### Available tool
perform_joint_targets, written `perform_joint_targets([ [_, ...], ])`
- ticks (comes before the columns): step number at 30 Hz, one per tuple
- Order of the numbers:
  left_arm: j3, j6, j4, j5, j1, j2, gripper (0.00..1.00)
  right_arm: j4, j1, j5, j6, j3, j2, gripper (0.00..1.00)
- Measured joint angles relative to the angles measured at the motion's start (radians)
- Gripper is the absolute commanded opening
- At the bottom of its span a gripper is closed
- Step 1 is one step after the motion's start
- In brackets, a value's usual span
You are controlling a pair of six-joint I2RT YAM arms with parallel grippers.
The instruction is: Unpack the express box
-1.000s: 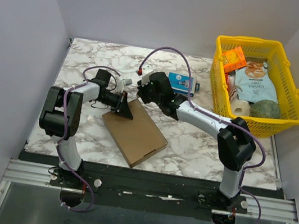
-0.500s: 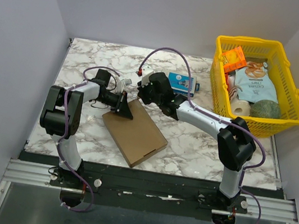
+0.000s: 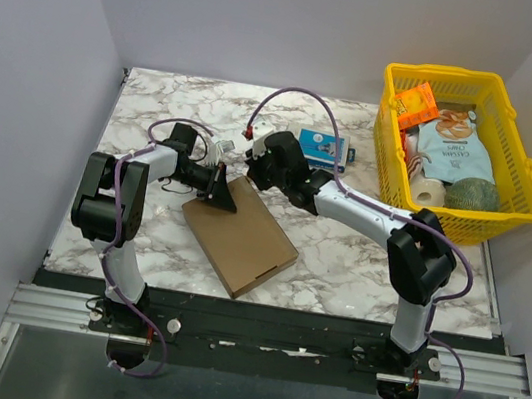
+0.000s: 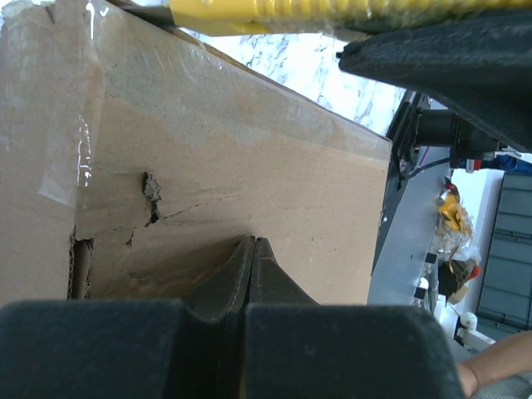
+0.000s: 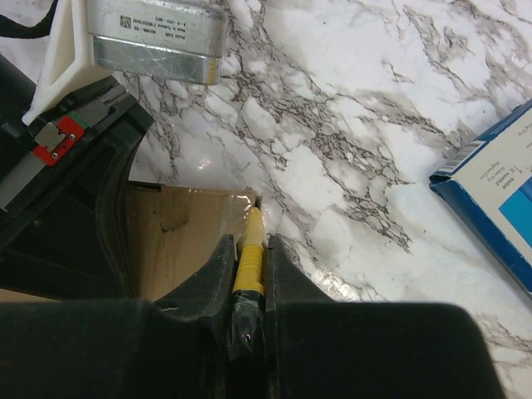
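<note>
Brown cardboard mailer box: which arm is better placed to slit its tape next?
Right, I'd say. The right fingers grip a slim yellow tool, its tip at the taped corner of the flat brown cardboard box. The left fingers are shut, empty, resting on the box top.

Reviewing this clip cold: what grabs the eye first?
Both arms meet at the far corner of the express box in the centre: the right gripper clamps a yellow tool whose tip sits at the taped corner, while the left gripper, shut, rests on its top. A yellow basket of goods sits far right.
</note>
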Motion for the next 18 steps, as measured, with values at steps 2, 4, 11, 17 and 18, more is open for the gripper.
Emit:
perform_joint_targets([
  [2,0.002,-0.001,-0.001,0.0,0.0,0.001,0.02,-0.013,0.0,0.0,0.003,-0.003,-0.003,0.0],
  [4,0.008,-0.005,-0.001,0.0,-0.001,0.005,0.01,-0.029,0.0,0.0,0.008,-0.003,-0.008,0.0],
  [11,0.018,-0.022,0.0,-0.002,-0.006,0.013,0.0,-0.096,0.0,0.0,0.029,-0.015,-0.042,0.01],
  [17,0.019,-0.037,0.004,-0.005,-0.006,0.013,0.0,-0.175,0.002,0.0,0.046,-0.027,-0.071,0.0],
  [18,0.018,-0.041,0.005,-0.006,-0.006,0.013,0.0,-0.184,0.002,0.0,0.048,-0.031,-0.077,0.01],
])
